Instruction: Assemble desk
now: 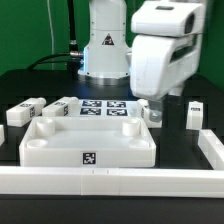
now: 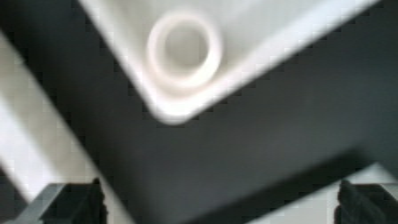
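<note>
Ext. view: white tool (image 1: 148, 104) hangs low by the near corner of the desk tray (image 1: 90, 138), on the exterior view's right; the tray lies flat on the black tabletop (image 1: 178, 150). Wrist view: fingers (image 2: 63, 200) spread wide w/ nothing between them, only dark tabletop. The tray's corner socket (image 2: 183, 48) sits just beyond the fingertips, not between them. A loose leg (image 1: 195, 115) lies apart, farther to the exterior view's right. Next move likely turns on that small offset btw tool and corner
</note>
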Available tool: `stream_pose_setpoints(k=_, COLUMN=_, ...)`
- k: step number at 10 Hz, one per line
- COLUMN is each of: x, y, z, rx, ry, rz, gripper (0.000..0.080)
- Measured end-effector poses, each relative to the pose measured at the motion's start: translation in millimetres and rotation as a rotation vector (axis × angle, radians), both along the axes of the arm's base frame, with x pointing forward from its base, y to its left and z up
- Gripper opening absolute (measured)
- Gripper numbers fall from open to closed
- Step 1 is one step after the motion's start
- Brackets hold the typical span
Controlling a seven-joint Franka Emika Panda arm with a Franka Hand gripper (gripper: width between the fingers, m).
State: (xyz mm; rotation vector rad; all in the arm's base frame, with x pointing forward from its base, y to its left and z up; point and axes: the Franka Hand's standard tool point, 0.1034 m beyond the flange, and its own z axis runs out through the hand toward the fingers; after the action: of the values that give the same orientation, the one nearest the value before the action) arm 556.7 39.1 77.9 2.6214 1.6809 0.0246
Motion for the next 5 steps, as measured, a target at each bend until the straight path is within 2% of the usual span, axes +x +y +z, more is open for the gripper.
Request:
stream_pose_setpoints(k=2, x=-27.1, y=-21.2, z=-9.5, rx=0.000, ry=0.002, rz=0.122, gripper=0.0650)
stream_pose_setpoints(k=3, x=-28.7, y=-23.8, z=-8.9, rx=-0.001, ry=0.038, rz=0.069, gripper=0.0650)
stream_pose_setpoints(k=5, x=-26.1, y=-23.4, z=-8.9, rx=-0.001, ry=0.031, rz=0.074, gripper=0.0650)
